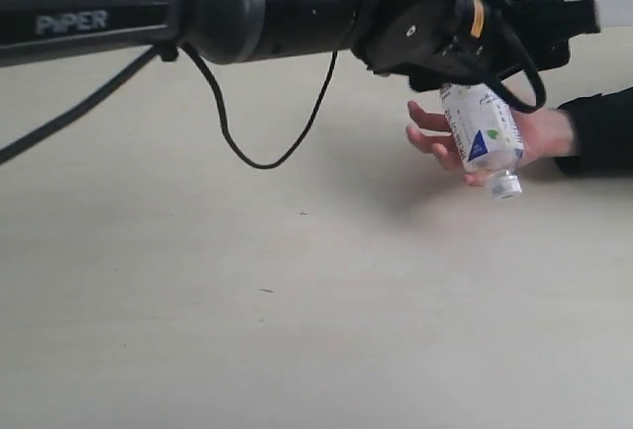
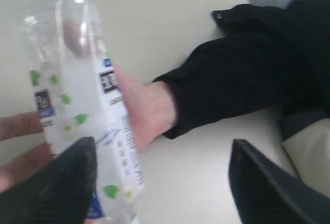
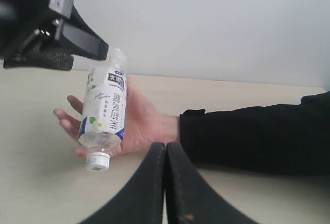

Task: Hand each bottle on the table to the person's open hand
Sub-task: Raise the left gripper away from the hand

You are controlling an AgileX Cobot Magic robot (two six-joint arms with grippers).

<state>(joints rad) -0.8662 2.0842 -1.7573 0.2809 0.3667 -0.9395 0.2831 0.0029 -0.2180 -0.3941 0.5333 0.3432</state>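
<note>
The left claw (image 2: 161, 146) is spread wide with nothing gripped; the lime-label bottle (image 1: 482, 130) is rested cap-down on the person's open hand (image 1: 536, 134) above the counter (image 1: 247, 300). The right claw (image 3: 165, 146) is closed, empty.

Lime-label bottle (image 2: 77, 84) at one of 2 spread fingers (image 2: 62, 182), over person's hand (image 2: 149, 110).

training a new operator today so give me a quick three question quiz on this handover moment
1. True or false: the right gripper is clamped on the bottle.
2. Which way does the bottle's cap point? A straight up, B down toward the table, C level with the table.
3. In the exterior view, what shows just behind the bottle?
Key: 1 false, it is shut on nothing. 2 B. 3 the person's open hand.
</note>
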